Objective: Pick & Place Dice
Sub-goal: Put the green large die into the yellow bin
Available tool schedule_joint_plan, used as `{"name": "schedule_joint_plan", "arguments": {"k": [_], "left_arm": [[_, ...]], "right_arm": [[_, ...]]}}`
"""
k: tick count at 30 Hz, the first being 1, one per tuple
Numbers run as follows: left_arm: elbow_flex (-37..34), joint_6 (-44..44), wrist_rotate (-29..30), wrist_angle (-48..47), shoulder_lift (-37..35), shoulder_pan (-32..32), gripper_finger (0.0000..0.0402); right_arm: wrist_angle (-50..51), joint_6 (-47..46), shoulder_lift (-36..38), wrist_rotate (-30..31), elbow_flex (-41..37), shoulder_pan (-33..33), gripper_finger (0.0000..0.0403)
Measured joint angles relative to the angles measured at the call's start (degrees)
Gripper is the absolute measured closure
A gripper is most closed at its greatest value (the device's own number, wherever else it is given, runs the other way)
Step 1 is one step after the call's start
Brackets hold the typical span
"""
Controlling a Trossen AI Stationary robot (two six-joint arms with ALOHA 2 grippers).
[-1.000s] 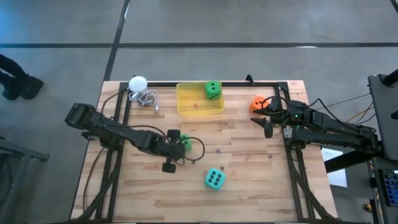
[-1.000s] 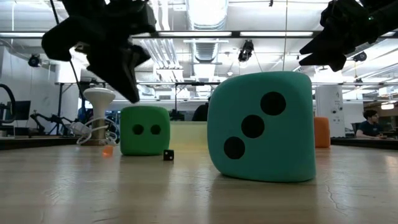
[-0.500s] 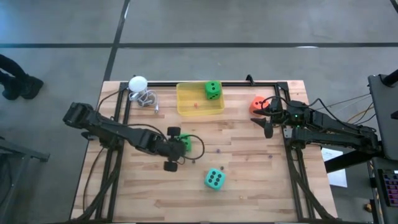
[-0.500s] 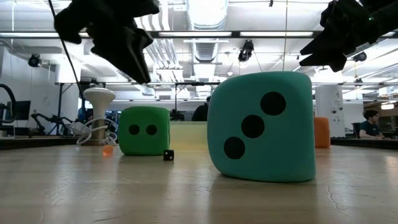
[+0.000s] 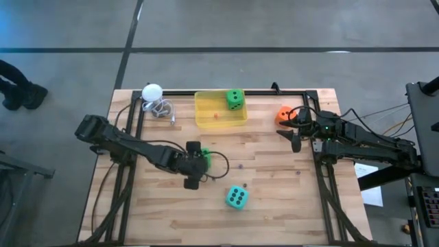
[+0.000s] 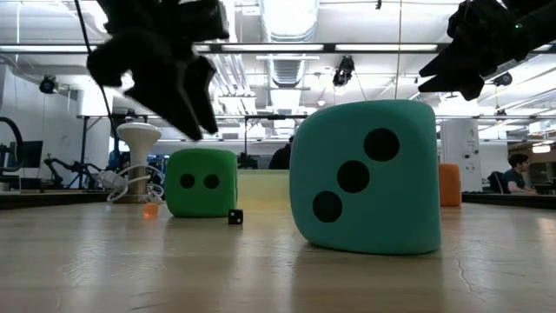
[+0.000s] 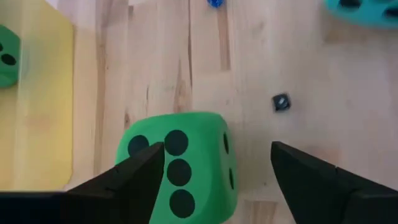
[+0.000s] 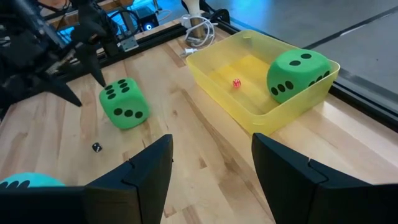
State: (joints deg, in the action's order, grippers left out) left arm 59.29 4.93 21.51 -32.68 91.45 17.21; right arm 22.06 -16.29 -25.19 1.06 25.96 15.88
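I see my left gripper (image 7: 211,171) spread wide well above the wooden table (image 5: 274,185), holding nothing; the bright green soft cube with black pips (image 7: 177,165) sits on the wood partly between its fingers, left of centre. My right gripper (image 8: 211,165) hangs open at the right edge, empty.

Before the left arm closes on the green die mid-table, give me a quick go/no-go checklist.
1. Left end effector open: ok.
2. Green die centred between its fingers: not ok, it sits toward one finger.
3. Die resting flat on the table: ok.
4. Yellow tray has room beside the die already inside: ok.
5. Right end effector away from the work area, by the orange die: ok.
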Motion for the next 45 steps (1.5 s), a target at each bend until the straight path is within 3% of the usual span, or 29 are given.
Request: {"name": "schedule_joint_plan", "arguments": {"k": [4,10,19,30,37,45], "left_arm": [[0.88,-2.16,0.20,-1.87,2.58,0.00,0.0106],[4.21,-3.02,6.60,-5.03,3.66,-0.04,0.0118],[4.17,-2.10,2.73,-4.90,4.10,0.00,0.0103],[4.13,-0.15,8.74,-4.93,4.08,0.00,0.0115],[2.47,-0.27,5.88,-4.74,4.08,0.21,0.0128],[-4.06,-0.67,9.12,2.47,3.82,-0.55,0.0132]], "right_arm": [[0.00,0.29,0.00,0.00,0.00,-0.02,0.0188],[0.00,0.87,0.00,0.00,0.00,-0.02,0.0188],[0.02,0.87,0.00,0.01,0.00,0.00,0.0188],[0.17,0.63,0.00,0.00,0.00,-0.01,0.0188],[0.46,0.75,0.00,0.00,0.00,0.00,0.0188],[0.44,0.84,0.00,0.00,0.00,-0.01,0.0188]]}}
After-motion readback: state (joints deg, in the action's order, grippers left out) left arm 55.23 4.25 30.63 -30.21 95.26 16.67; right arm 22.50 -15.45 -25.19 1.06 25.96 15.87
